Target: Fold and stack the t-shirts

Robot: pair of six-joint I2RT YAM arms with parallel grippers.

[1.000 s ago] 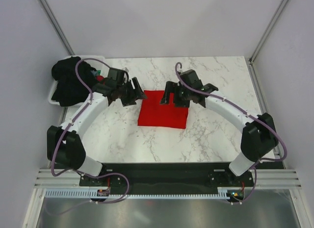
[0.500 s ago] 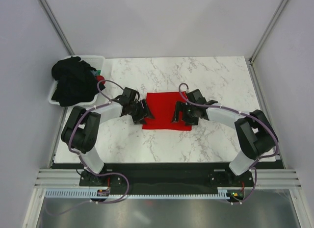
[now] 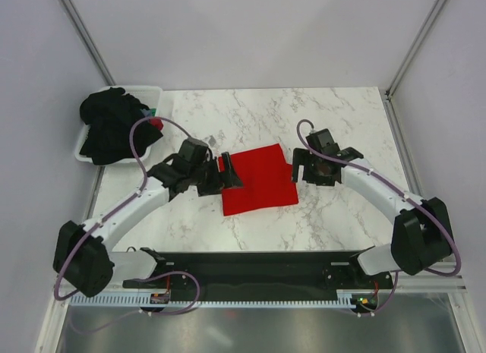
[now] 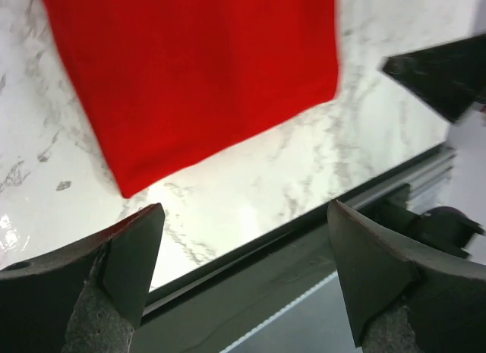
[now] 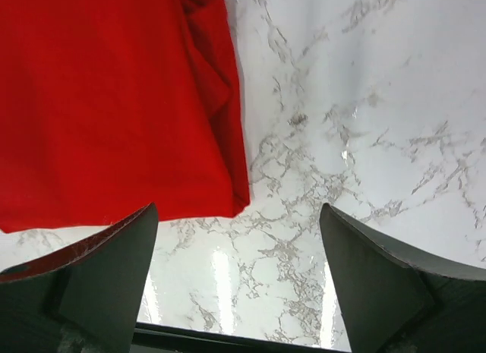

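Top external view: the red t-shirt (image 3: 258, 180) lay folded into a compact rectangle near the middle of the marble table (image 3: 334, 114), a little turned against the table edges, between the two arms.
Black t-shirts (image 3: 110, 133): they were heaped unfolded in the white tub (image 3: 156, 93) at the far left corner, well apart from the red one. Part of the heap hung over the rim.
Left gripper (image 3: 227, 174): the jaws were spread wide with nothing between them. In the left wrist view bare marble, the table's dark front edge and the metal rail beyond it filled the gap. The near corner of the red cloth was just beside one finger, not pinched.
Right gripper (image 3: 298, 171): it was also spread wide and empty, and it stood at the right edge of the red t-shirt. The corner of the cloth showed in front of the gap. Whether a fingertip touched it, I could not tell.
Risk, fold: the right edge showed a small loose tuck in the right wrist view. If a finger brushed it, I judge the layers could slide open.
Risk, heap: the black shirts were tangled together, so a grasp of one could probably drag a second out or tip the tub.
Risk, stack: the red t-shirt lay askew, so the next shirt put on it might sit crooked unless it is squared first.
Progress: I judge one shirt was done and the black ones not yet begun.
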